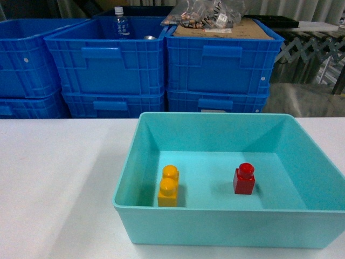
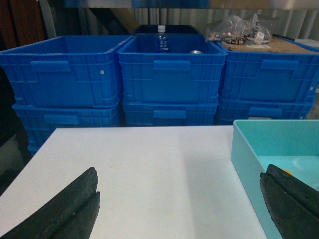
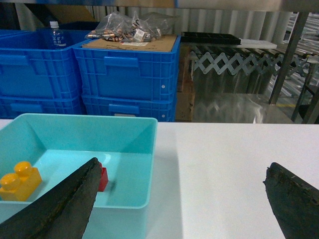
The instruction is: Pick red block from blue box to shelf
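Red block (image 1: 244,179) stands stud-up on the floor of the blue box (image 1: 226,224), right of the yellow brick (image 1: 168,186) and apart from it, so a grasp from above looks unobstructed. Left gripper (image 2: 179,206) and right gripper (image 3: 182,201) both have fingers spread wide, holding nothing, hanging near the blue box's sides, likely staged for the reach.

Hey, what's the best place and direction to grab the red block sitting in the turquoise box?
Grip the red block on its flat side faces below the round stud, coming straight down from above. It stands upright on the box floor, apart from the yellow brick, and the walls block a sideways approach.
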You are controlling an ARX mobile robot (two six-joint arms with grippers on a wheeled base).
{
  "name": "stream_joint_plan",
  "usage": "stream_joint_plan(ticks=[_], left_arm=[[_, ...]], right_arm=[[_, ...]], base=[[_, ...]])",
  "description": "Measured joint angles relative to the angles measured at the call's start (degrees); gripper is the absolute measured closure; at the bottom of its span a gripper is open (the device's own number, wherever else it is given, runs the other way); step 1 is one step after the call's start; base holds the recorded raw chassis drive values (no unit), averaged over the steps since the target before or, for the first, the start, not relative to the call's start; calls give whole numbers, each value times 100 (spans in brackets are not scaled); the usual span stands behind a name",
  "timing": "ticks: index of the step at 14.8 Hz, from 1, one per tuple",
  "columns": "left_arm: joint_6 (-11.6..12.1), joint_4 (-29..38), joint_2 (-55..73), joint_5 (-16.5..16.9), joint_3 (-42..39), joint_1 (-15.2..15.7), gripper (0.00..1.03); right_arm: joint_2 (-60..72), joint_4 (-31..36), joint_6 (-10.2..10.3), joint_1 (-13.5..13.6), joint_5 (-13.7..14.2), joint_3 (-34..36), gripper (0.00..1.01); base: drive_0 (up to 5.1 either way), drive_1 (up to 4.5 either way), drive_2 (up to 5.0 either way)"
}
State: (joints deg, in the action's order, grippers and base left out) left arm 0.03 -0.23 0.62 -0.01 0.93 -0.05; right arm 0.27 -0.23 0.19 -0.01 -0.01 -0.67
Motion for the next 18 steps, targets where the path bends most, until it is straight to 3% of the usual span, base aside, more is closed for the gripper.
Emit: stream_joint_plan(ticks=[18], left_arm=[[-2,0,0,0,0,0,5]], right_arm=[[0,0,0,0,0,0,3]], base=[[0,0,0]])
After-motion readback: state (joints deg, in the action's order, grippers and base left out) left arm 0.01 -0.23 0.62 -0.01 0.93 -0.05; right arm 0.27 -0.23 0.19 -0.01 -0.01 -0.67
